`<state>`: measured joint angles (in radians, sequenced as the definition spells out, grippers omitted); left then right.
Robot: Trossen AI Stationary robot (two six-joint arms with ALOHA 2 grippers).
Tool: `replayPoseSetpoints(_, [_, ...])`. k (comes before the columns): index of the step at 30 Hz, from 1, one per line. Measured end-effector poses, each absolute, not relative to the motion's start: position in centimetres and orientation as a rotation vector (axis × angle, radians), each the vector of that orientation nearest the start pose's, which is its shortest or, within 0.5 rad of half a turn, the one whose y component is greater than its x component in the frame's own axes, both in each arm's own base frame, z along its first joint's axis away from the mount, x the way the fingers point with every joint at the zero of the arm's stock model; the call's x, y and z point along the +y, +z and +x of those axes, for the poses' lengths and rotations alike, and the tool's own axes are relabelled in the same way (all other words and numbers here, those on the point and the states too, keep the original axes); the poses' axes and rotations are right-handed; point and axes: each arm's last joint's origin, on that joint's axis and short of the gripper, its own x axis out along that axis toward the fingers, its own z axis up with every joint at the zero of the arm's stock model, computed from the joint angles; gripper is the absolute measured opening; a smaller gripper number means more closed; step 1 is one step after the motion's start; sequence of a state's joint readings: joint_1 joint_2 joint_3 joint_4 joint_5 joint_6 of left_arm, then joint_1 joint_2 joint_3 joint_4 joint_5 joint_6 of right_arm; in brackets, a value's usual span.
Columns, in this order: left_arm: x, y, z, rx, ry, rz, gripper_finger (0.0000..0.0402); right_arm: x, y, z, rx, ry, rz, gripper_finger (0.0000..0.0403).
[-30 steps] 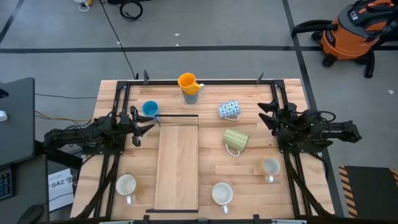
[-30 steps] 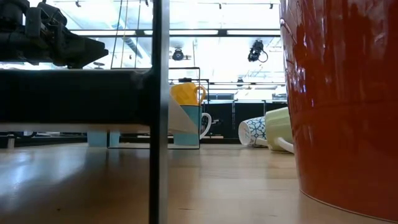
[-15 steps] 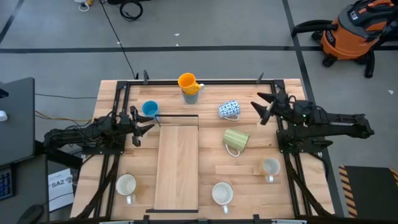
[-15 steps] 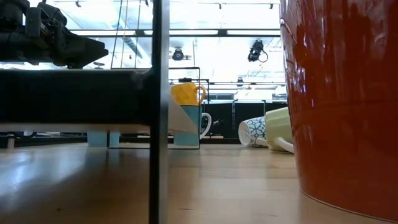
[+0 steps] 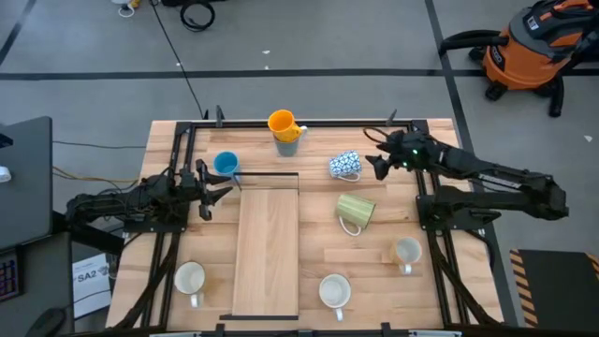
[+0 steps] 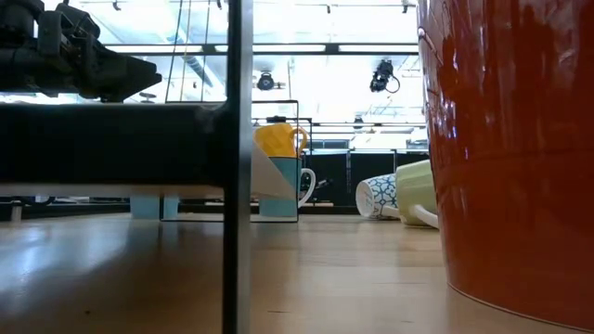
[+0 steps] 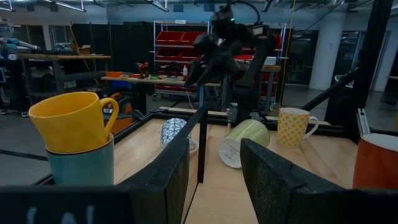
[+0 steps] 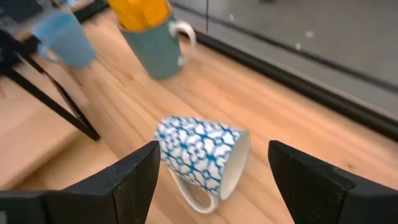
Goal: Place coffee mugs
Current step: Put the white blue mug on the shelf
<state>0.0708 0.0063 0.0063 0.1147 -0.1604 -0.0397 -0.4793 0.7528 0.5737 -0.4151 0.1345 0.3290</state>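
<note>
Right gripper point(image 5: 372, 159) hovers wide open beside the blue-patterned mug point(image 8: 200, 149).
Glazed ceramic on its side: likely slick and rolls; pinch the rim.

A light wooden board point(image 5: 267, 251) tops a black-framed shelf at lower centre on the wooden table point(image 5: 440, 290). An orange shop vacuum point(image 5: 529, 49) stands on the grey floor at upper right. A black cable point(image 5: 197, 13) coils at top centre. Red shelving point(image 7: 180, 46) fills the background in the left wrist view.

Bare tabletop point(image 8: 292, 118) around blue-patterned mug point(image 8: 202, 152)
</note>
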Motion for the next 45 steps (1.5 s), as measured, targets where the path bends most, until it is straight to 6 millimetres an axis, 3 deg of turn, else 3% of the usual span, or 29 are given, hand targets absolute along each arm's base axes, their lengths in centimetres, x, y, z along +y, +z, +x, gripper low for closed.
replayPoseSetpoints(8, [1.1,17.6,9.6,-0.12,0.229,-0.045,0.0151,-10.5,22.6,14.2,0.61,-0.62,0.507,0.0304])
replayPoseSetpoints(19, [1.1,17.6,9.6,-0.119,0.229,-0.045,0.0151,-13.0,20.6,15.2,0.672,-0.544,0.541,0.0298])
replayPoseSetpoints(30, [1.1,17.6,9.6,-0.119,0.229,-0.045,0.0151,-14.4,17.7,17.0,0.744,-0.448,0.569,0.0297])
replayPoseSetpoints(36, [1.1,17.6,9.6,-0.119,0.229,-0.045,0.0151,-15.0,16.5,18.2,0.717,-0.311,0.579,0.0297])
replayPoseSetpoints(45, [1.1,17.6,9.6,-0.12,0.229,-0.045,0.0151,-15.6,14.5,19.0,0.744,-0.289,0.61,0.0297])
